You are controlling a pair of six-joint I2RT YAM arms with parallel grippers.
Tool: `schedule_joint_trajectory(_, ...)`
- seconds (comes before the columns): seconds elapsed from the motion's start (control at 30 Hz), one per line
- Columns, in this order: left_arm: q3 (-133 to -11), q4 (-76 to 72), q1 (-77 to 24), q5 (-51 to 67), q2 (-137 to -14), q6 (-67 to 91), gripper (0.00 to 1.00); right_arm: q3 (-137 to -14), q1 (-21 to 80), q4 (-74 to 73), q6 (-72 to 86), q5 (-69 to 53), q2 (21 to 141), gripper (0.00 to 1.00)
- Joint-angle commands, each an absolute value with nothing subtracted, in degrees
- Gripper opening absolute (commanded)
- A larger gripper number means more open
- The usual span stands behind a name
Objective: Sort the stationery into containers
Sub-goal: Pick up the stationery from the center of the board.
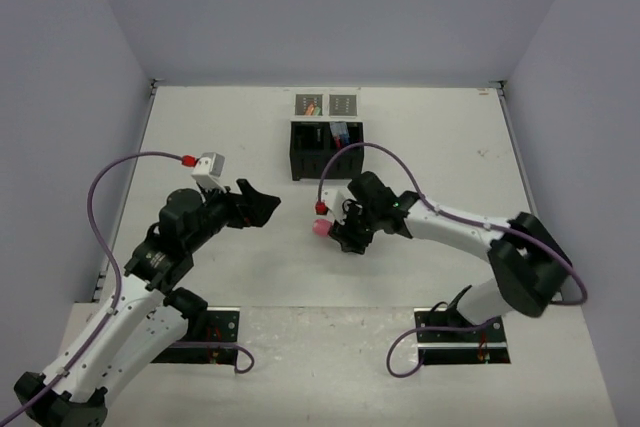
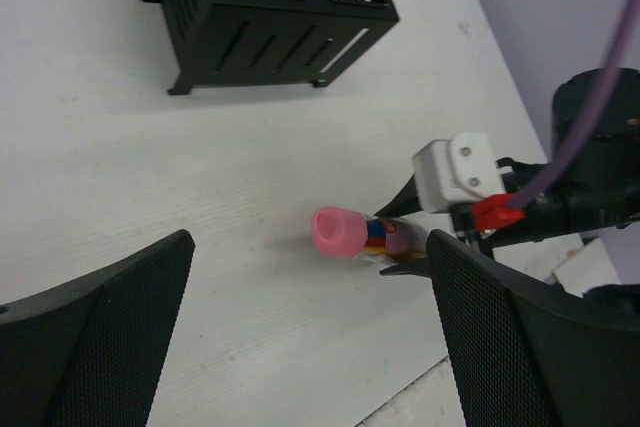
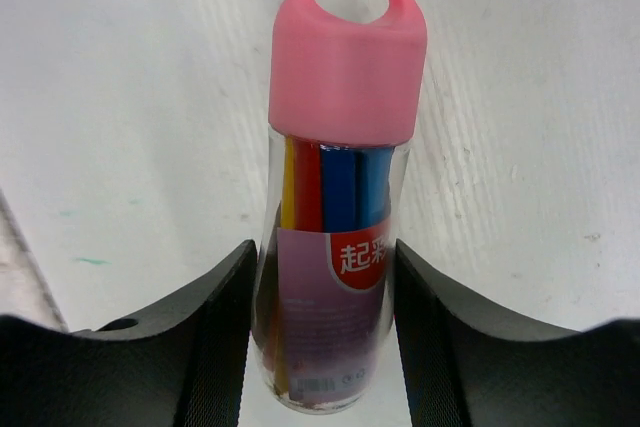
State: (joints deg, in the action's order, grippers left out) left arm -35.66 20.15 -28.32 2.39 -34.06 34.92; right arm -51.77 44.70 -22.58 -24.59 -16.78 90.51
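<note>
Pink-capped clear tube [image 3: 335,247] pinched by mesh-textured black pads [image 3: 215,347] of right hand [image 3: 322,277].

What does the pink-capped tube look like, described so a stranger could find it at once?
From the black two-compartment box at the far middle of the table, come toward the arms to the right end effector. Its fingers grip a short clear tube. It alone has a rounded pink cap, and yellow, red and blue sticks showing above a purple label.
</note>
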Motion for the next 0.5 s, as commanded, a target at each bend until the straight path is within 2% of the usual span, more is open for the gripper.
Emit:
schedule_joint_trajectory(0.0, -30.7, -2.9, -28.5, 19.7, -34.1, 39.9, 1.0, -43.5, 45.0, -1.7, -11.6, -28.4, 72.4, 0.0)
schedule_joint_trajectory(0.13, -23.6, -30.1, -28.5, 33.3, -36.4, 47.0, 1.0, -38.1, 45.0, 11.1, -1.4, -35.4, 64.0, 0.0)
schedule_joint_trajectory(0.2, -22.8, -38.5, -28.8, 35.8, -40.0, 49.2, 1.0, -37.5, 45.0, 13.6, 3.3, -36.7, 62.1, 0.0)
schedule_joint_trajectory(0.33, -25.8, -39.9, -30.6, 35.9, -45.6, 48.0, 1.0, -33.3, 45.0, 21.3, 7.5, -35.7, 56.0, 0.0)
schedule_joint_trajectory(0.47, -27.8, -41.2, -33.0, 35.6, -51.0, 47.4, 0.98, -34.6, 45.1, 18.6, 7.3, -36.8, 52.3, 0.0)
